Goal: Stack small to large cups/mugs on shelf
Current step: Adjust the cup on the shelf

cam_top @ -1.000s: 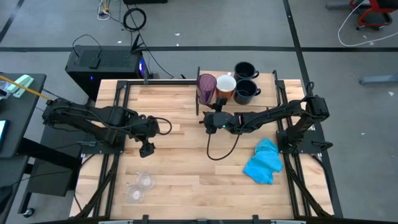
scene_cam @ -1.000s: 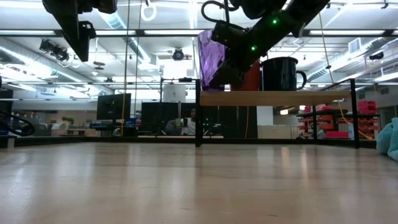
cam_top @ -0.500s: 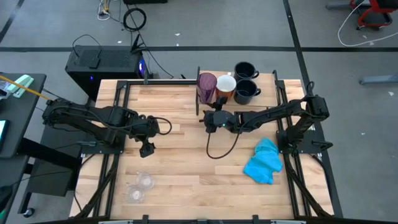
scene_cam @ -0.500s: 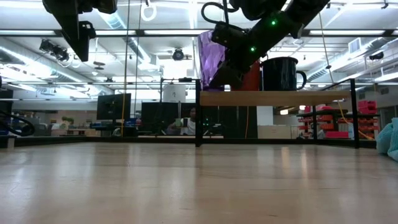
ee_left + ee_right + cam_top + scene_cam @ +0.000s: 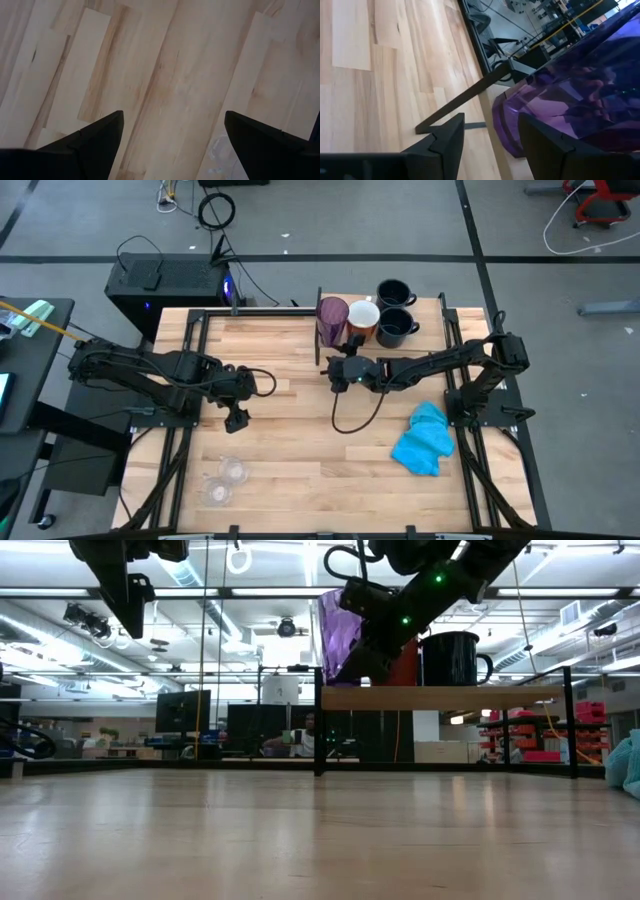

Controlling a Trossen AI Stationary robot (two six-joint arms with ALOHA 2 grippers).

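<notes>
The purple tumbler (image 5: 332, 320), the orange mug (image 5: 363, 318) and two navy mugs (image 5: 391, 293) (image 5: 396, 329) stand upright on the shelf (image 5: 440, 697) at the table's far side. My right gripper (image 5: 338, 370) is open at the shelf's front edge. Its fingers sit just short of the tumbler's lower part (image 5: 512, 125), and it also shows in the low view (image 5: 352, 662). Two clear cups (image 5: 233, 471) (image 5: 217, 492) stand on the tabletop near the front left. My left gripper (image 5: 235, 418) hangs open and empty above the tabletop; its wrist view (image 5: 172, 145) catches one clear cup (image 5: 220, 150). My right gripper comes at the tumbler's lower part (image 5: 510, 135) roughly level from the table's near side, fingers apart. One finger (image 5: 545, 145) overlaps the tumbler in the wrist view, and I cannot tell whether it touches.
A bright blue cloth (image 5: 424, 438) lies crumpled at the table's right. The shelf's black uprights (image 5: 319, 720) (image 5: 570, 725) flank the mugs. Bare slatted tabletop (image 5: 300, 440) lies between the two arms.
My right gripper has crept a little toward the far edge and the purple tumbler. Its fingers have stayed apart.
</notes>
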